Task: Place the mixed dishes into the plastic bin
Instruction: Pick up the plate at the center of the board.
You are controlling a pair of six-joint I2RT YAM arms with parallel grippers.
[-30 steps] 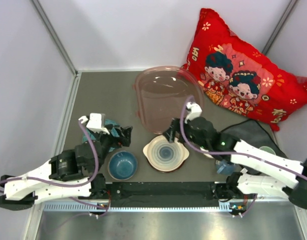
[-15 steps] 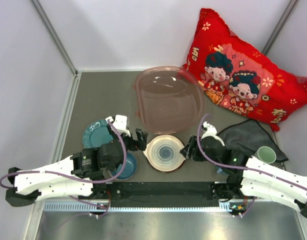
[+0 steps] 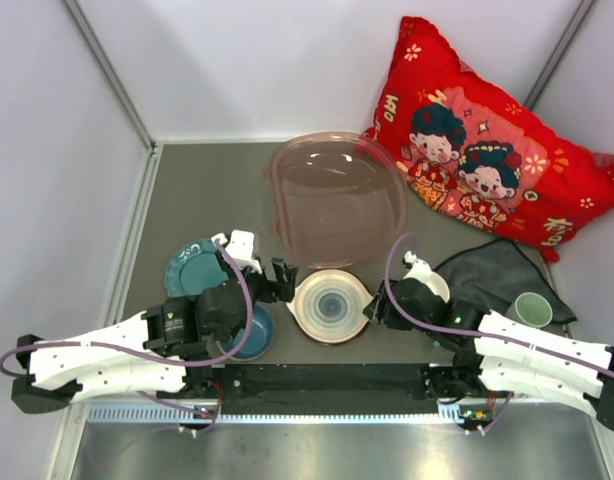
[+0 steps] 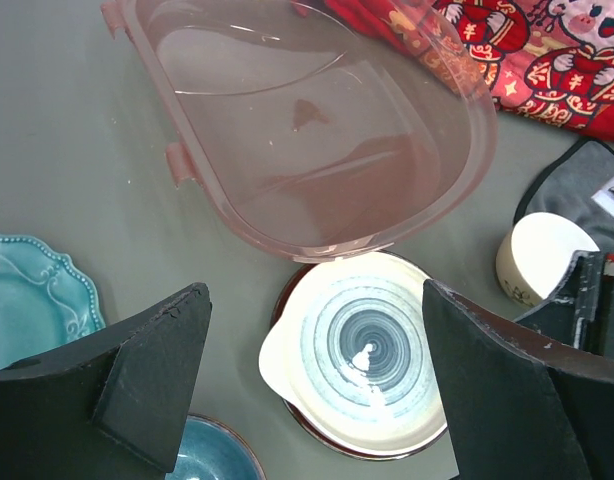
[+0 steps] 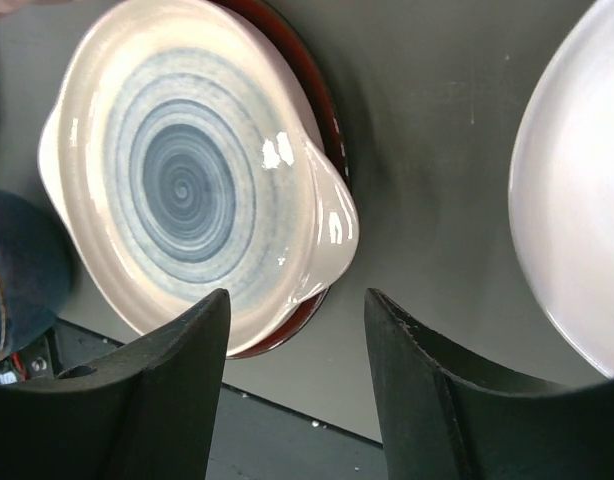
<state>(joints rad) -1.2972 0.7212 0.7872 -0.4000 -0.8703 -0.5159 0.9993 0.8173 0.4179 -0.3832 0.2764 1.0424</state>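
The blue-ringed white handled plate (image 3: 330,305) rests on a dark red dish just in front of the pinkish plastic bin (image 3: 337,198). My left gripper (image 3: 282,280) is open at the plate's left edge; the left wrist view shows the plate (image 4: 372,350) between its spread fingers. My right gripper (image 3: 375,308) is open at the plate's right handle (image 5: 332,215). The teal plate (image 3: 192,265) lies at the left. The blue bowl (image 3: 255,335) is partly under my left arm. The cream-white bowl (image 4: 542,255) sits right of the plate. The pale green cup (image 3: 532,308) stands at the right. The blue mug is hidden.
A red cartoon-print pillow (image 3: 482,140) lies at the back right beside the bin. A dark grey cloth (image 3: 492,270) lies under my right arm. A black rail (image 3: 327,378) runs along the near table edge. Grey walls enclose the table on the left and back.
My left gripper swung right from the teal plate to the handled plate's left edge. My right gripper drew back from the bin and closed in on the plate's right handle.
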